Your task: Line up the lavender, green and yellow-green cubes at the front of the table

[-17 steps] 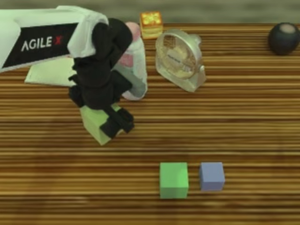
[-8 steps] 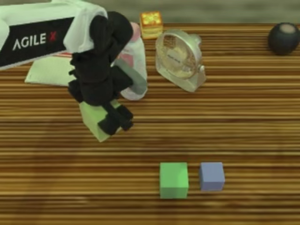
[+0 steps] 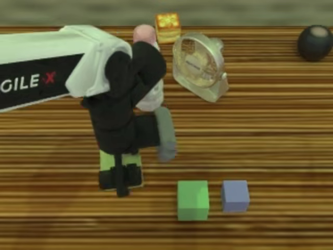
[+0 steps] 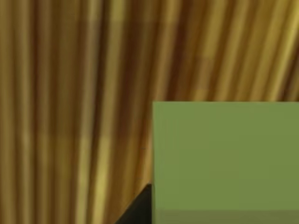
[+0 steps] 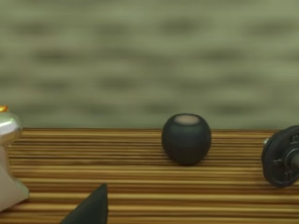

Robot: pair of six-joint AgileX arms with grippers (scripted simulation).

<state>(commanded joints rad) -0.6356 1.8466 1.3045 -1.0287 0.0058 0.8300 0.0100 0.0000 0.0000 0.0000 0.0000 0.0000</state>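
Lime cube clamped in left gripper jaws, lower left-centre of top frame, just left of green cube. Lavender cube beside green one on its right, both on striped tabletop near lower edge. Fan, orange cube, dark ball along upper edge. Right arm out of top frame; jaw state unclear.
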